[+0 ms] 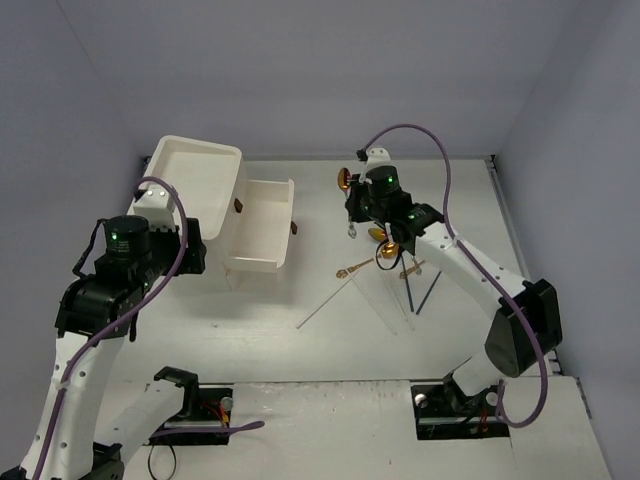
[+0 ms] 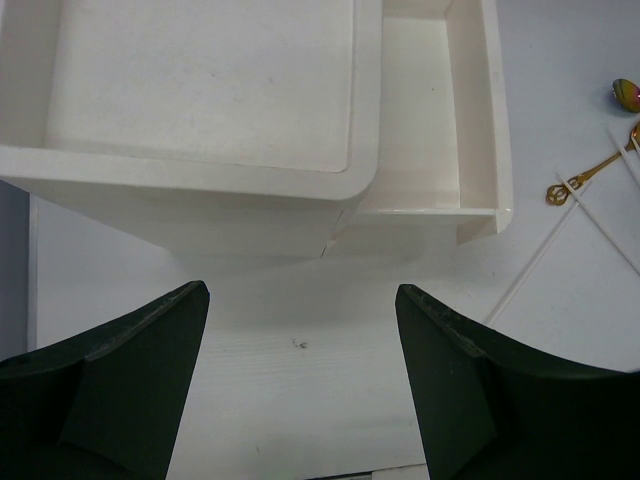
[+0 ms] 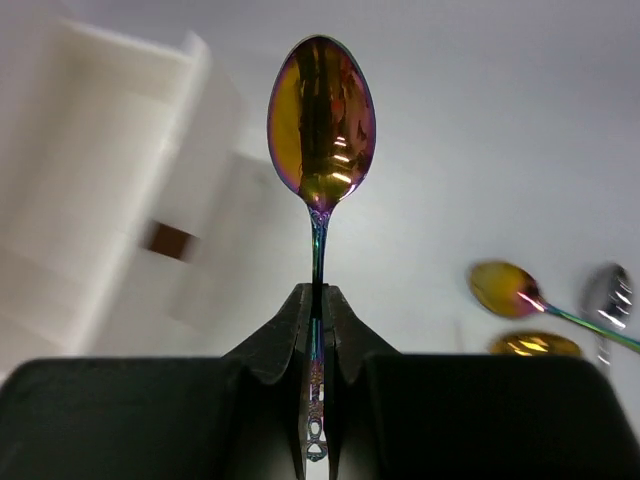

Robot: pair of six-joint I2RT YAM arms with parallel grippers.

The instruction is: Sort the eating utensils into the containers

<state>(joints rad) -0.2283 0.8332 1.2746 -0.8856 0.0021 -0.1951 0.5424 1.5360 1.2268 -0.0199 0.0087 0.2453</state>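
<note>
My right gripper [image 3: 318,300] is shut on the thin handle of an iridescent gold spoon [image 3: 320,120] and holds it above the table, bowl pointing away. In the top view this gripper [image 1: 354,197] hovers right of the open white drawer [image 1: 262,225], the spoon's bowl [image 1: 343,179] sticking out beyond it. More gold spoons [image 1: 383,240], a gold-handled utensil [image 1: 355,268], clear chopsticks [image 1: 328,302] and dark chopsticks [image 1: 420,290] lie on the table. My left gripper [image 2: 300,295] is open and empty, just in front of the white cabinet [image 2: 200,90].
The cabinet [image 1: 195,185] has a rimmed top and stands at the back left; brown knobs [image 1: 238,206] show on the drawers. The left wrist view shows the drawer [image 2: 430,120], the gold-handled utensil [image 2: 585,180] and a clear chopstick [image 2: 540,270]. The right wrist view shows loose spoons [image 3: 505,287].
</note>
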